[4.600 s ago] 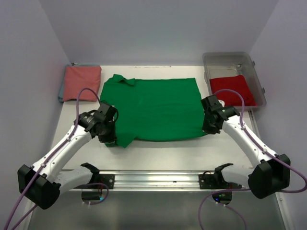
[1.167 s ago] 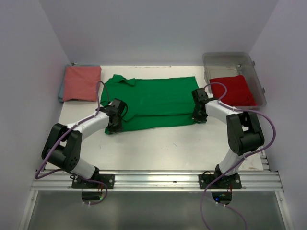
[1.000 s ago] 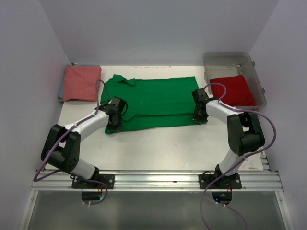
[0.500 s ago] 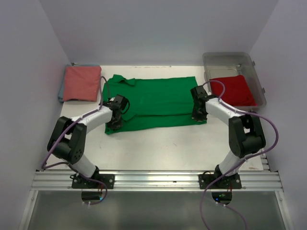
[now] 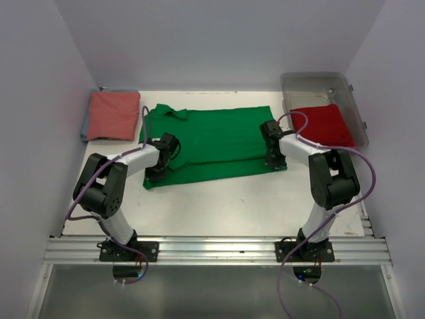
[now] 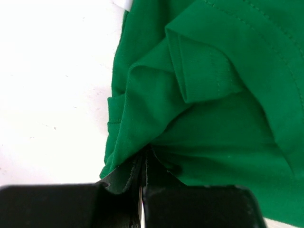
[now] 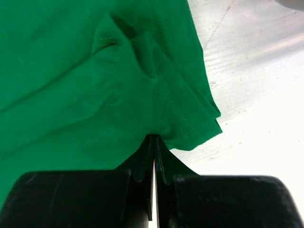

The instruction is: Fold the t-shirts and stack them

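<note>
At the middle of the white tabletop [image 5: 226,199] lies a bright green short-sleeved cloth shirt [image 5: 212,136] with a collar. It is spread sideways, collar at the far left, with its near edge doubled over onto itself. The left arm [image 5: 133,159] reaches the shirt's left end, its jaws closed tight on a bunched fold of green cloth. The right arm [image 5: 295,147] reaches the right end, its jaws likewise pinching the folded corner there. A folded salmon-pink cloth shirt [image 5: 113,114] sits at the far left corner. A red cloth shirt [image 5: 322,125] lies in a clear plastic bin [image 5: 315,83] at the far right.
</note>
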